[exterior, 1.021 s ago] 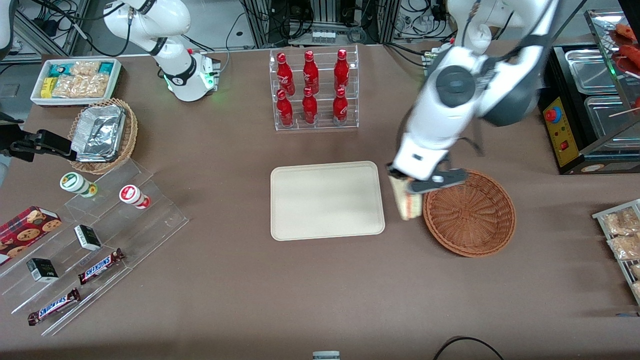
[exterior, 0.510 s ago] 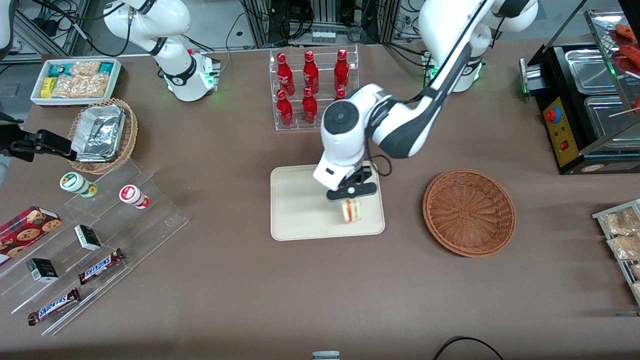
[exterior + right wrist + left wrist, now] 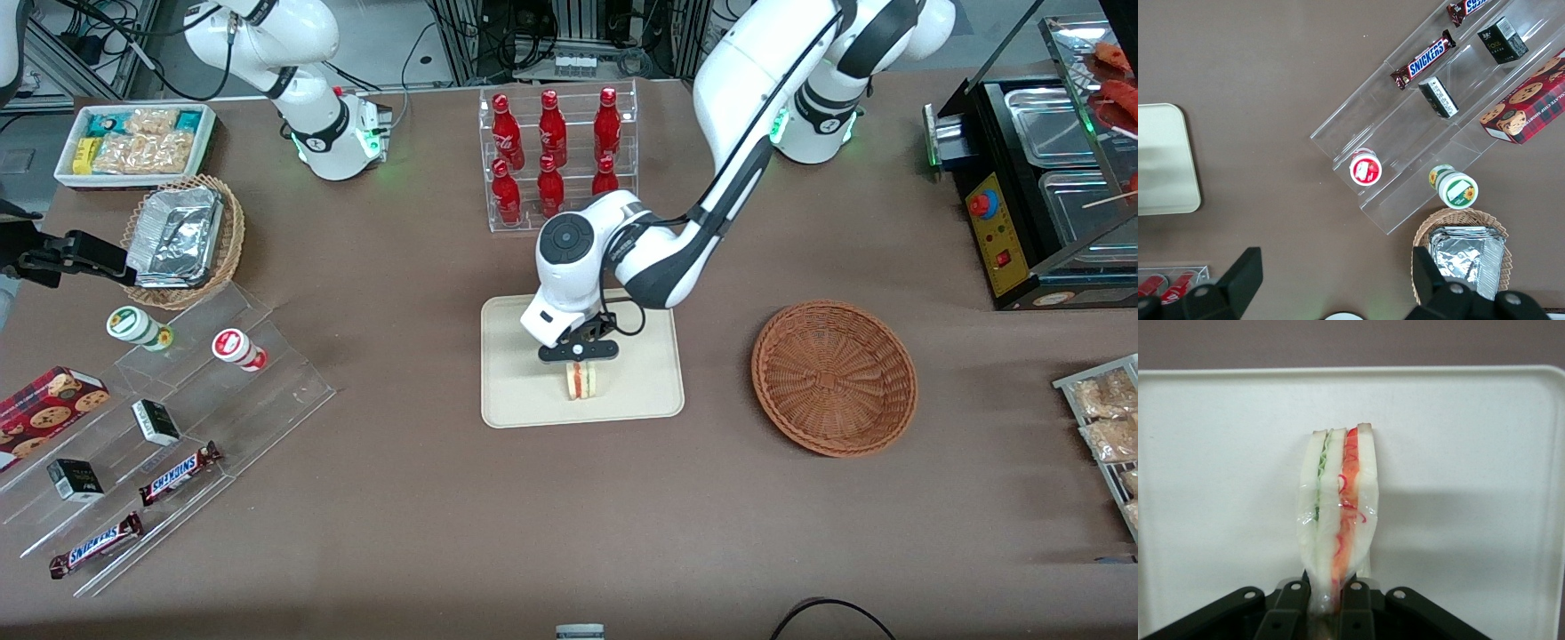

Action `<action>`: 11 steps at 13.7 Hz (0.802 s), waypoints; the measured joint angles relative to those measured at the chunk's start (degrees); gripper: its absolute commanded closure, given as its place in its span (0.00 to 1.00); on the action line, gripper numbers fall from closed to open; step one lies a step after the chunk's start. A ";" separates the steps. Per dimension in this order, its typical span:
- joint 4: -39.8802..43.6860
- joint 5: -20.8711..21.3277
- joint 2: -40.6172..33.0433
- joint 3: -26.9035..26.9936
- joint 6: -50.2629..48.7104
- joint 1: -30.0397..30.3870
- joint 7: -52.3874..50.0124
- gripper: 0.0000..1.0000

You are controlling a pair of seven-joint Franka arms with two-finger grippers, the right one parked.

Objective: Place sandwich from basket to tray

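Observation:
My left gripper point(image 3: 580, 354) is shut on the sandwich point(image 3: 583, 380), a wedge of white bread with red and green filling, wrapped in clear film. It holds it over the cream tray point(image 3: 516, 373), in the part of the tray nearest the front camera. The wrist view shows the sandwich point(image 3: 1337, 513) pinched at its thin end between the two fingers point(image 3: 1290, 603), with the tray point(image 3: 1471, 453) beneath it. I cannot tell if the sandwich touches the tray. The reddish-brown wicker basket point(image 3: 834, 377) stands empty beside the tray, toward the working arm's end.
A clear rack of red bottles point(image 3: 556, 160) stands farther from the camera than the tray. Toward the parked arm's end are a light wicker basket with foil trays point(image 3: 182, 238), a white snack bin point(image 3: 133, 142) and clear shelves with snack bars point(image 3: 178, 471).
My gripper has carried the sandwich from beside the basket to over the tray, then a little further toward the parked arm's end and lower. The basket has not moved.

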 measured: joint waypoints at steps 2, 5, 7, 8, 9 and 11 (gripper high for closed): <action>0.26 0.28 0.76 0.00 0.07 -0.24 0.00 0.00; 1.24 0.33 0.62 0.21 -0.32 -0.22 0.00 0.00; 2.41 0.33 -0.60 0.44 -3.39 -0.13 -0.80 0.00; 2.97 0.33 -1.93 0.57 -5.23 -0.08 -1.82 0.00; 3.34 0.33 -3.76 0.76 -6.80 -0.03 -2.83 0.00; 3.66 0.14 -8.94 2.45 -11.00 -0.05 -4.28 0.00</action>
